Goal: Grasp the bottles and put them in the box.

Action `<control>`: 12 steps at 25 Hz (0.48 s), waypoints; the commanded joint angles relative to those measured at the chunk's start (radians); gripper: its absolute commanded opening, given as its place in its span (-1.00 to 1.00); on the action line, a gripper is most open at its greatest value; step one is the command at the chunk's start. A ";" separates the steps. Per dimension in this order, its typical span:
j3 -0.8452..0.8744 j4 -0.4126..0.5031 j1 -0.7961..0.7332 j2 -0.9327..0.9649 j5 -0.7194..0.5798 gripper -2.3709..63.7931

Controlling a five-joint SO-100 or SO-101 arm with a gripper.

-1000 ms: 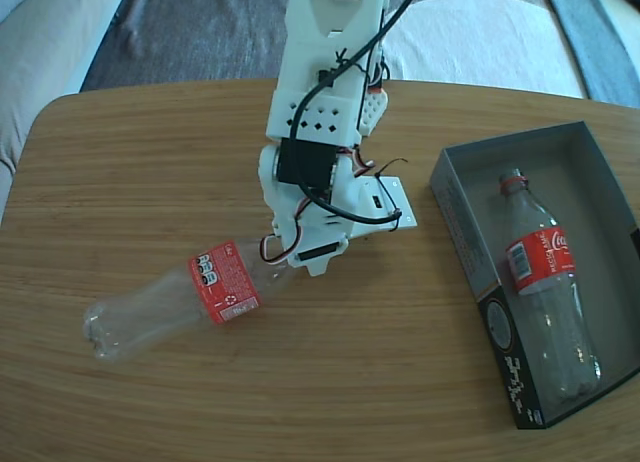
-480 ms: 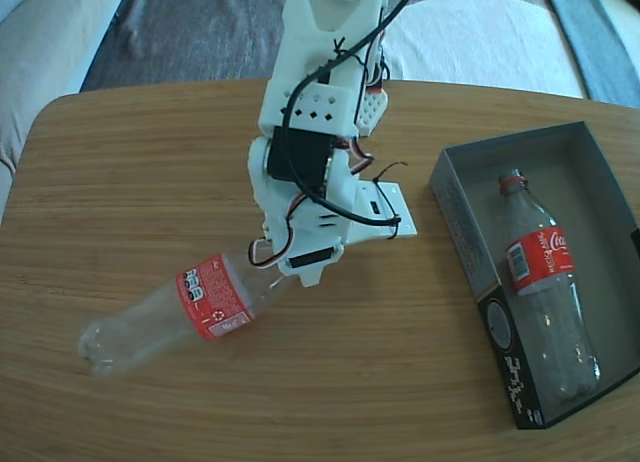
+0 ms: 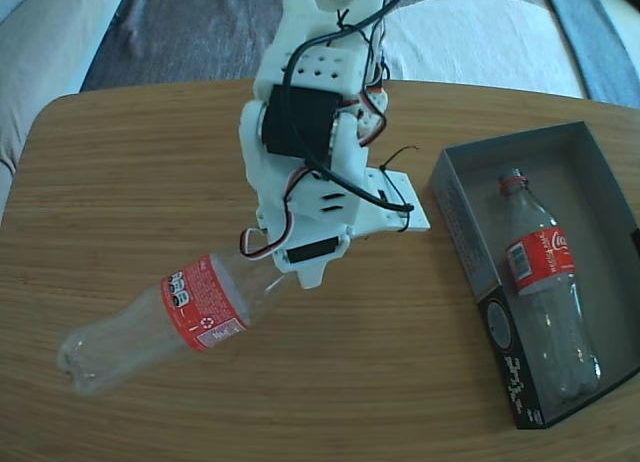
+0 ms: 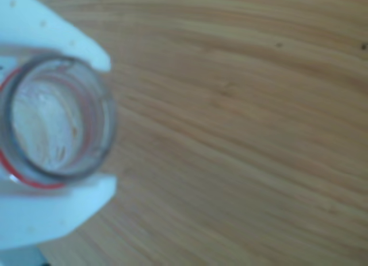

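A clear bottle [image 3: 165, 317] with a red label hangs tilted above the table in the fixed view, its base low at the left. My white gripper [image 3: 268, 272] is shut on its neck. The wrist view looks straight into the bottle's open mouth [image 4: 54, 125], with a red neck ring around it and a white finger [image 4: 54, 33] above and another below. A second bottle [image 3: 543, 282] lies inside the box [image 3: 470, 237] at the right, neck pointing to the far end. The box is shallow, grey inside, with dark printed sides.
The wooden table [image 3: 380, 382] has a rounded far-left corner and bare surface between the arm and the box. A white bracket [image 3: 395, 207] sits on the arm's wrist. Grey and white fabric lies beyond the table's far edge.
The held bottle has risen off the table and swung left and toward the camera, its base appearing larger and lower. The arm has tilted further over. The boxed bottle has not moved.
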 commanded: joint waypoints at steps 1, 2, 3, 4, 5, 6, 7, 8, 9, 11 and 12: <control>-0.156 0.077 -0.037 0.017 -0.011 -0.94; -0.195 0.103 -0.055 0.017 -0.011 -0.94; -0.235 0.123 -0.077 0.017 -0.011 -0.94; -0.270 0.141 -0.098 0.017 -0.011 -0.94; -0.305 0.158 -0.124 0.017 -0.011 -0.94; -0.337 0.176 -0.152 0.017 -0.011 -0.94; -0.368 0.195 -0.179 0.017 -0.011 -0.94; -0.397 0.210 -0.212 0.017 -0.011 -0.94; -0.423 0.224 -0.247 0.017 -0.011 -0.94; -0.479 0.250 -0.328 0.017 -0.011 -0.94; -0.506 0.261 -0.374 0.017 -0.011 -0.94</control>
